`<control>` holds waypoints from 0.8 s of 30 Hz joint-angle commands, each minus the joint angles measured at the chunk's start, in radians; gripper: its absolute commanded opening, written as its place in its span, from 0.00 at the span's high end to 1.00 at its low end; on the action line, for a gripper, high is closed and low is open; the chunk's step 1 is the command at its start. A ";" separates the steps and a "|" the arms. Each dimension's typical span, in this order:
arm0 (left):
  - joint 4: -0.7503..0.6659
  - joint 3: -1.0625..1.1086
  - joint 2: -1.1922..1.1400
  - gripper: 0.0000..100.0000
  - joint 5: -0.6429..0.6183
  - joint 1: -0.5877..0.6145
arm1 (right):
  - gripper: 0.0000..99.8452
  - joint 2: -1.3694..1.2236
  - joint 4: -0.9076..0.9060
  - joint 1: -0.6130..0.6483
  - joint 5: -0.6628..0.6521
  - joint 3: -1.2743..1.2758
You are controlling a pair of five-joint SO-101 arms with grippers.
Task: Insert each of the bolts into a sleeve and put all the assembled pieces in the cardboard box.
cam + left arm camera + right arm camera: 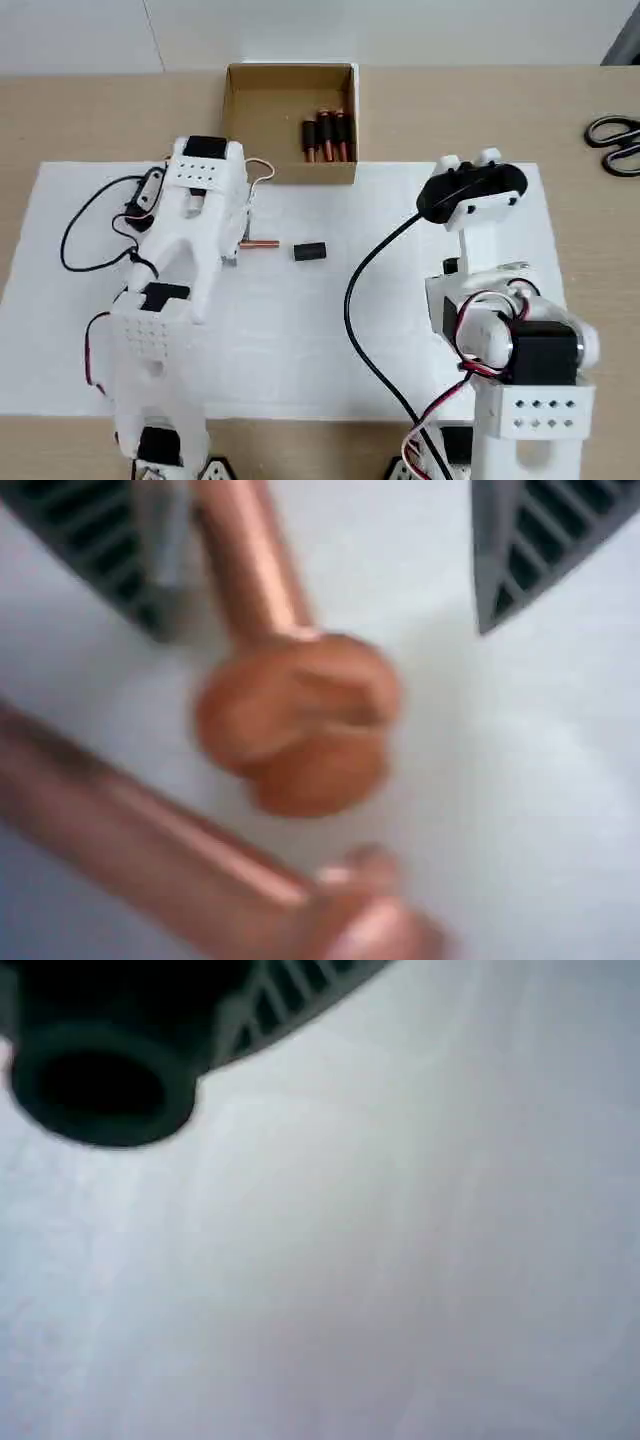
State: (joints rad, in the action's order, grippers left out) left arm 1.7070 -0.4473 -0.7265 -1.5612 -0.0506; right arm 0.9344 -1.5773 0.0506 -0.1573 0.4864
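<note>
My left gripper stands open low over the white sheet, its grey ribbed fingers on either side of a copper bolt whose slotted head faces the camera. A second copper bolt lies just beside it. From above, a bolt pokes out from the left gripper, and a loose black sleeve lies a little to its right. My right gripper is shut on a black sleeve, held above the sheet. The cardboard box at the back holds three assembled pieces.
A white sheet covers the middle of the wooden table. Black scissors lie at the far right edge. The right arm's black cable loops across the sheet between the arms.
</note>
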 commanded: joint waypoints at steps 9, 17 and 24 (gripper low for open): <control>0.026 -0.355 -0.055 0.99 0.000 -0.038 | 1.00 0.013 0.002 -0.004 0.000 -0.005; 0.044 -0.782 -0.055 0.99 0.334 -0.077 | 0.99 0.013 0.008 0.214 0.002 -0.005; 0.048 -1.007 -0.051 0.99 0.664 -0.121 | 1.00 0.019 0.283 0.321 0.002 0.086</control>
State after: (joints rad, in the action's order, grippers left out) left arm 1.7392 -1.3633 -0.8002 -0.9935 -0.1396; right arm 0.9360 -1.4454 0.3560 -0.1573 0.5355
